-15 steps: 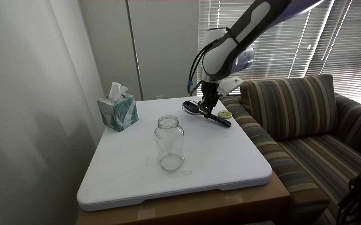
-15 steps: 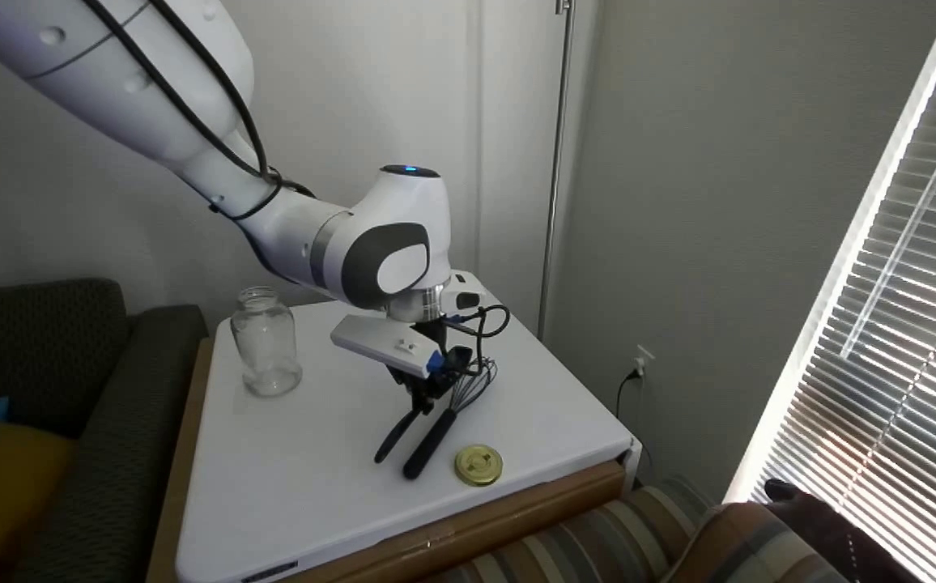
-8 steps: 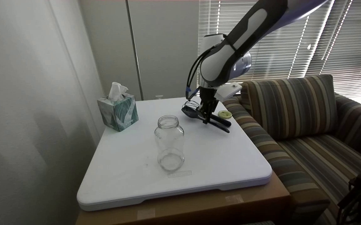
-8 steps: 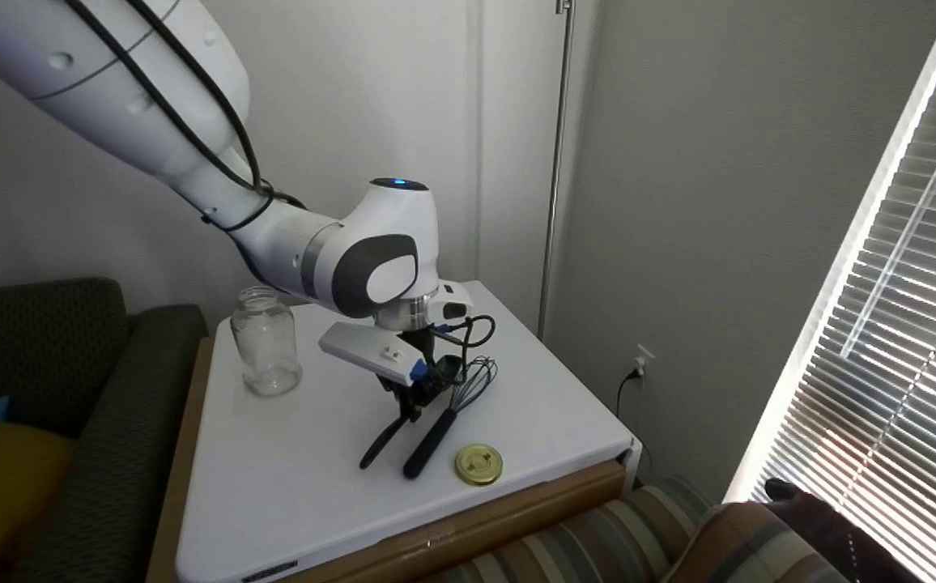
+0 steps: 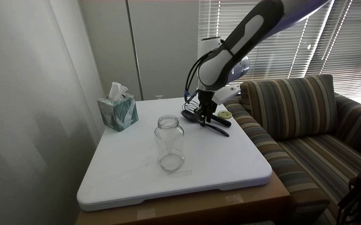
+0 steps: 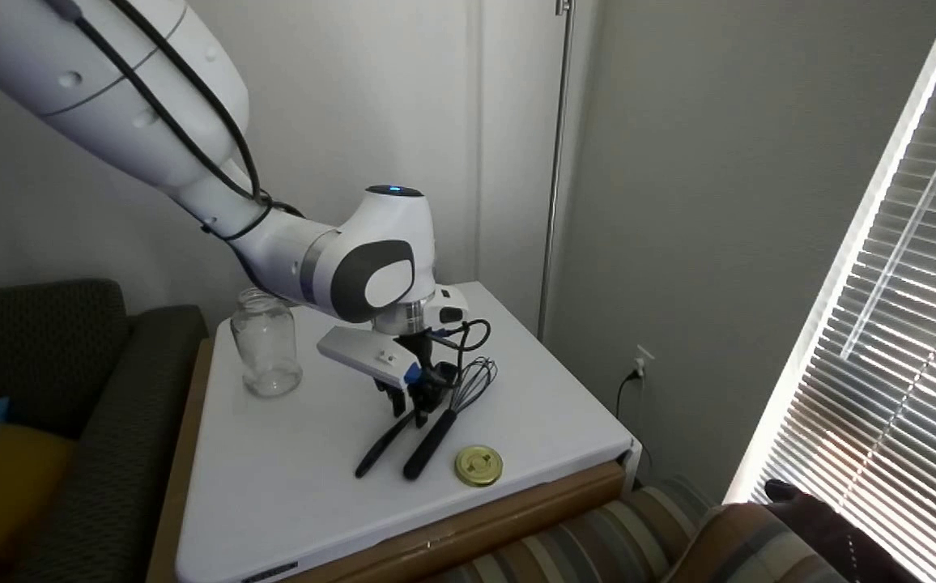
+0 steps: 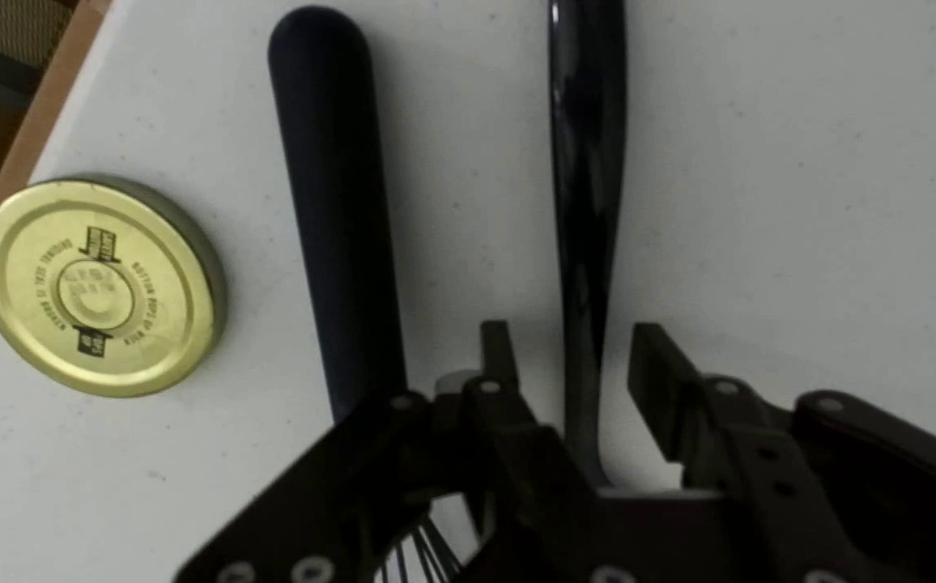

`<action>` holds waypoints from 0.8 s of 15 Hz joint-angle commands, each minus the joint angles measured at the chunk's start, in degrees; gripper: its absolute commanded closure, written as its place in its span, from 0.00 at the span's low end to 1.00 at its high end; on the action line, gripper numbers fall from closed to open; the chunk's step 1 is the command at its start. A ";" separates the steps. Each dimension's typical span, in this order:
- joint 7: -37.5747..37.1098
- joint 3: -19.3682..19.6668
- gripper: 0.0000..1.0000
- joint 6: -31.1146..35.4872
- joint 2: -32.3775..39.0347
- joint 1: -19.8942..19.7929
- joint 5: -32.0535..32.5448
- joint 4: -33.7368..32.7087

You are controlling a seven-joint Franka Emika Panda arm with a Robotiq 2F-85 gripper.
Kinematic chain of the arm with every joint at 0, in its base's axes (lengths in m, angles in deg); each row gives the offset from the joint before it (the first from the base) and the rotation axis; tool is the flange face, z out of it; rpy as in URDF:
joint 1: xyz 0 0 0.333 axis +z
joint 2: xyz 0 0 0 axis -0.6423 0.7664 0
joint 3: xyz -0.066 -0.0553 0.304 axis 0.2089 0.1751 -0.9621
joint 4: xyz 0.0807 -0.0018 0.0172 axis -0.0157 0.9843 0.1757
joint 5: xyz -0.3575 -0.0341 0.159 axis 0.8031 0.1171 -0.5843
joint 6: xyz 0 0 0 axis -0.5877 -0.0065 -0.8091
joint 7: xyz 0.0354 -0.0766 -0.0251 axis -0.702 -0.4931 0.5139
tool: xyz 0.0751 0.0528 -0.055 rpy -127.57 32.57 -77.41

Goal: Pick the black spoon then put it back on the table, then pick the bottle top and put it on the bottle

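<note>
The arm slants down over the desk, its wrist close to upright and the fingers pointing at the surface, low above it; whether they touch it, I cannot tell. They stand apart, wider than the handle of the spoon, with a gap on either side, so the spoon is released. It lies on the desk with its shaft between the fingers, handle end toward the edge by the striped sofa. The whisk lies just beside it. The lid is near that same edge. The jar stands upright, uncapped, well apart from the fingers.
</note>
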 commanded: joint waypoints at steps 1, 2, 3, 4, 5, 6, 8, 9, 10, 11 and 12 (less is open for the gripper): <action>-2.19 2.04 0.26 -0.26 -0.29 1.44 0.68 -1.10; -2.93 2.50 0.19 -0.20 -1.16 1.84 0.77 -0.56; -4.08 2.98 0.12 -0.57 -2.66 2.27 0.69 0.48; -5.09 3.42 0.06 -1.23 -3.77 2.62 0.62 1.10; -5.89 3.83 0.01 -1.59 -5.20 2.80 0.60 2.06; -6.57 4.45 0.00 -1.57 -6.48 3.01 0.82 2.92; -8.12 5.66 0.00 -0.94 -9.11 2.81 0.76 5.32; -9.12 6.51 0.00 -0.41 -10.62 2.56 0.70 7.12; -9.83 7.11 0.00 0.10 -11.72 2.15 0.55 8.63; -11.11 8.14 0.00 0.21 -12.78 1.87 0.45 10.31; -11.36 8.29 0.00 0.64 -13.38 0.77 -0.29 11.78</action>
